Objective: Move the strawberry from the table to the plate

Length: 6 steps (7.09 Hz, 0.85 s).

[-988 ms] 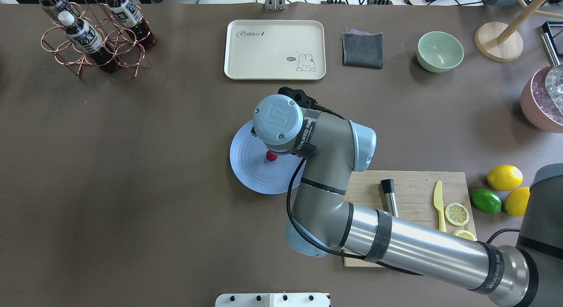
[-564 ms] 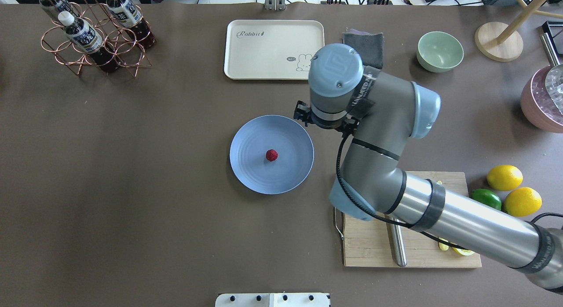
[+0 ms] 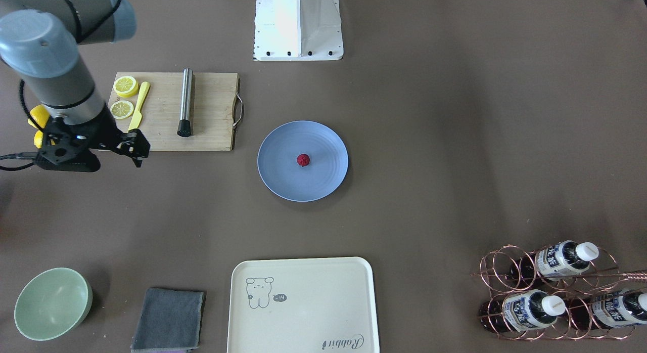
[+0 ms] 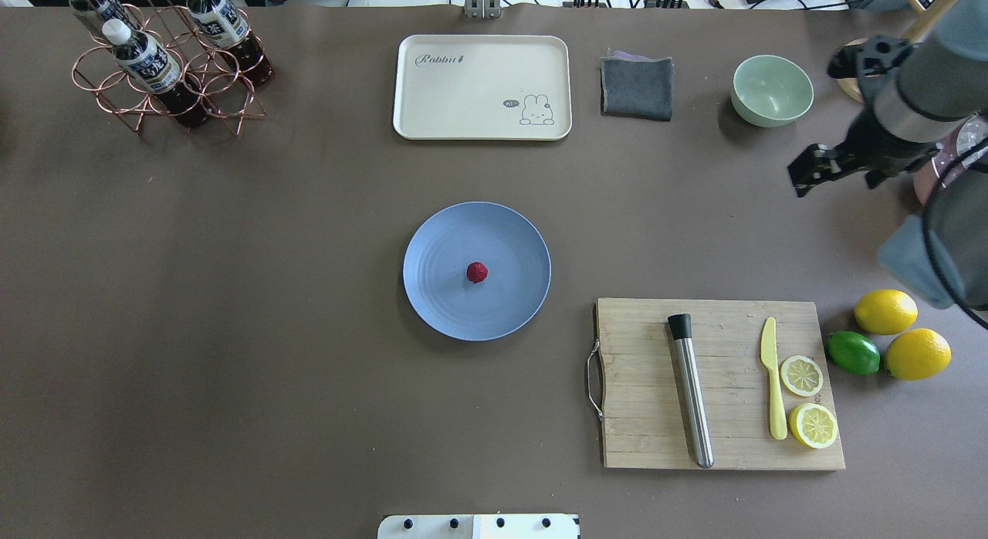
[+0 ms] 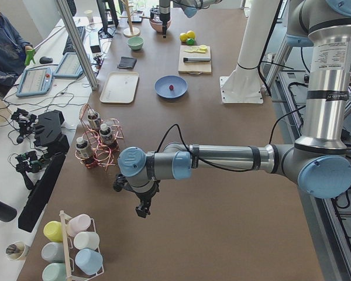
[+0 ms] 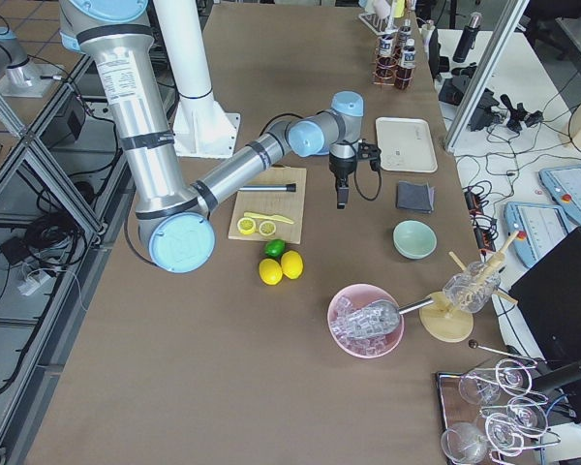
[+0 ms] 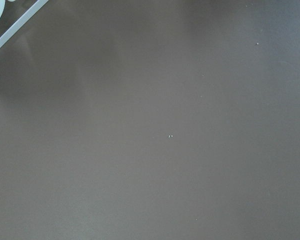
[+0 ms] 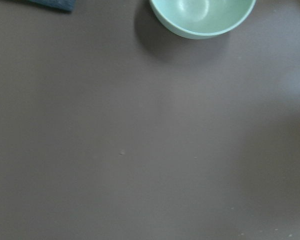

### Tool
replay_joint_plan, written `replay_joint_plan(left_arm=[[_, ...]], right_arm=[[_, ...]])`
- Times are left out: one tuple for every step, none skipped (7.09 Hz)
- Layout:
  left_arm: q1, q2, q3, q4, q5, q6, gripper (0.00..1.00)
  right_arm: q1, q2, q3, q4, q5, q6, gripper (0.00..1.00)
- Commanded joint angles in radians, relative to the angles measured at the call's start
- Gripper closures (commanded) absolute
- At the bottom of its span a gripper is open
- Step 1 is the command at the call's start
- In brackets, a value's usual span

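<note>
The small dark-red strawberry (image 4: 477, 272) (image 3: 303, 160) lies near the middle of the light-blue plate (image 4: 440, 300) (image 3: 280, 178), which rests at the centre of the brown table (image 4: 231, 330). My right gripper (image 4: 837, 172) (image 3: 88, 148) hangs far to the right of the plate, over bare table near the green bowl (image 4: 772, 89). It holds nothing and its fingers stand apart. The right wrist view shows table, much of the bowl and a corner of the grey cloth. My left gripper (image 5: 143, 208) appears only in the exterior left view, over bare table by the bottle rack; I cannot tell its state.
A wooden cutting board (image 4: 641, 415) with a steel muddler, a yellow knife and lemon slices lies right of the plate. Two lemons and a lime (image 4: 853, 352) sit beyond it. The cream tray (image 4: 482, 87), a grey cloth (image 4: 637, 87) and a bottle rack (image 4: 162, 60) line the far edge.
My right arm has swung away from above the plate, far to the right. The strawberry stays put on the plate, now uncovered.
</note>
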Motion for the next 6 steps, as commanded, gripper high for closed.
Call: replay_joint_plan(left_arm=[[-0.002,0.001,-0.001,0.000,-0.001,0.002,0.01],[-0.002,0.001,-0.001,0.000,0.001,0.002,0.01],[-0.002,0.001,0.001,0.000,0.001,0.002,0.01],[-0.002,0.001,0.001,0.000,0.001,0.002,0.01],[-0.002,0.003,0.001,0.000,-0.001,0.002,0.01],[-0.002,0.010,-0.001,-0.002,0.001,0.003,0.01]], right_arm=[[0.253,-0.208,-0.061,0.069,0.111,-0.466,0.00],[0.358,-0.243,-0.115,0.069,0.139,-0.644,0.00],[0.445,-0.257,-0.174,0.069,0.151,-0.774,0.00],[0.506,-0.260,-0.214,0.069,0.158,-0.830,0.00],[0.534,-0.261,-0.219,0.066,0.153,-0.829,0.00],[0.546,-0.281,-0.221,0.069,0.152,-0.824,0.00]])
